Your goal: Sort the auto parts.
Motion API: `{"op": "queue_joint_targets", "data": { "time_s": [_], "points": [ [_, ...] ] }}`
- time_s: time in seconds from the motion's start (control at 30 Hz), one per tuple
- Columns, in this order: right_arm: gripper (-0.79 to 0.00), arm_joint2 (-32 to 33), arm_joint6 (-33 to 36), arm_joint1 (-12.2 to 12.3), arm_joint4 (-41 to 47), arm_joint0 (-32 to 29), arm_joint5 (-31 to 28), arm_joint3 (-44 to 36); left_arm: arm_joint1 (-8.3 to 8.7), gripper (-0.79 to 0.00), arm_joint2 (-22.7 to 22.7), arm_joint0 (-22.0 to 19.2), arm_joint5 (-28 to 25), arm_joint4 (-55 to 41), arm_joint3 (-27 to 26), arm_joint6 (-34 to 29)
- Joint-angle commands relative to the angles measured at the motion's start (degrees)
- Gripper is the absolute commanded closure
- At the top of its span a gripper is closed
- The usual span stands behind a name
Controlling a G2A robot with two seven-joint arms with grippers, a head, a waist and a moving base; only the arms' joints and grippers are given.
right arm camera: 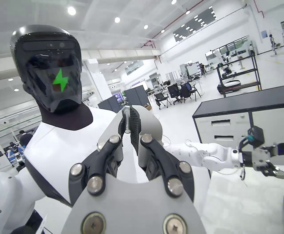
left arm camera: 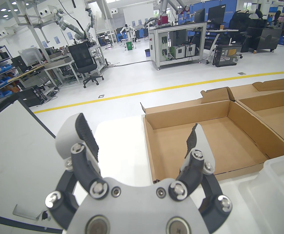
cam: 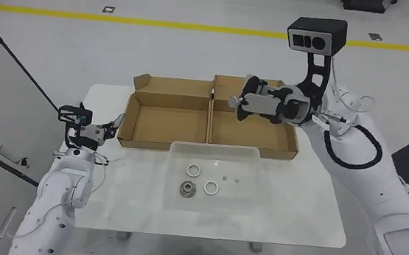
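The right end effector (right arm camera: 128, 115) is pinched tight on a small threaded metal part (right arm camera: 126, 124). It holds the part over the right cardboard box (cam: 263, 137) just behind the clear tray (cam: 217, 148), apparently to drop it there, apart from the white rings (cam: 194, 169) and metal hub (cam: 187, 189) lying in the tray. The left end effector (left arm camera: 139, 126) hangs wide apart off the tray's far left corner, beside the left cardboard box (cam: 164, 124), likely to keep clear.

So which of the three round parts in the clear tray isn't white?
The grey metal part, closest to the robot in the tray. The ring behind it and the ring beside it are both white.
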Motion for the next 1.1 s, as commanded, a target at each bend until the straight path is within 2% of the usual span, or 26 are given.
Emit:
{"op": "queue_joint_targets", "data": {
  "time_s": [0.0, 0.27, 0.47, 0.57, 0.83, 1.07],
  "points": [
    [0.0, -0.2, 0.4, -0.5, 4.9, -1.0, -1.3, -1.2, 0.0, -0.785, 0.0, 0.0, 0.0, 0.0, 0.0, 0.0],
    [0.0, 1.6, 2.4, -2.6, 17.8, -3.5, -1.0, -4.5, 0.0, -0.785, 0.0, 0.0, 0.0, 0.0, 0.0, 0.0],
    [0.0, 4.0, 3.6, -4.5, 20.3, -5.5, 0.2, -4.4, 0.0, -0.785, 0.0, 0.0, 0.0, 0.0, 0.0, 0.0],
    [0.0, 5.3, 4.7, -5.2, 17.0, -5.3, 1.3, -2.7, 0.0, -0.785, 0.0, 0.0, 0.0, 0.0, 0.0, 0.0],
    [0.0, 7.1, 7.7, -5.6, -0.2, -3.1, 4.4, 1.5, 0.0, -0.785, 0.0, 0.0, 0.0, 0.0, 0.0, 0.0],
    [0.0, 7.2, 6.3, -6.2, -4.4, -2.7, 5.6, 1.7, 0.0, -0.785, 0.0, 0.0, 0.0, 0.0, 0.0, 0.0]
  ]
}}
